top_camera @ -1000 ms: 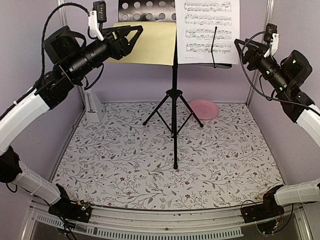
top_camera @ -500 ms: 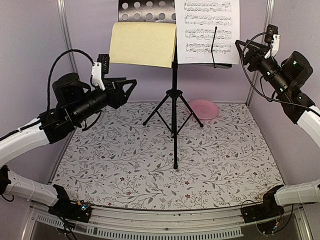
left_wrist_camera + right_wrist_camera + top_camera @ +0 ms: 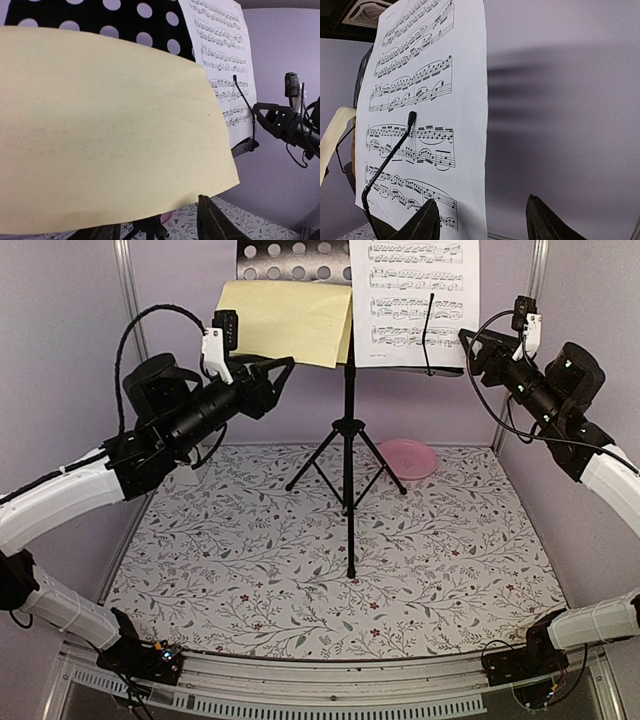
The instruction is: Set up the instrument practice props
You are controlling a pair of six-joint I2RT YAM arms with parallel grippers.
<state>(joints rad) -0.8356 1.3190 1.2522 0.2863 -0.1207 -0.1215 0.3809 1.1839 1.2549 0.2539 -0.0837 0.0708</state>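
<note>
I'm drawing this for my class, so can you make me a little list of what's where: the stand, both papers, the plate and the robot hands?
music stand: black, on tripod legs
yellow page: left on the stand, crooked
white page: right on the stand, printed notes
pink plate: behind the tripod legs, right side
left gripper: open, just below the yellow page
right gripper: open, beside the white page
</note>
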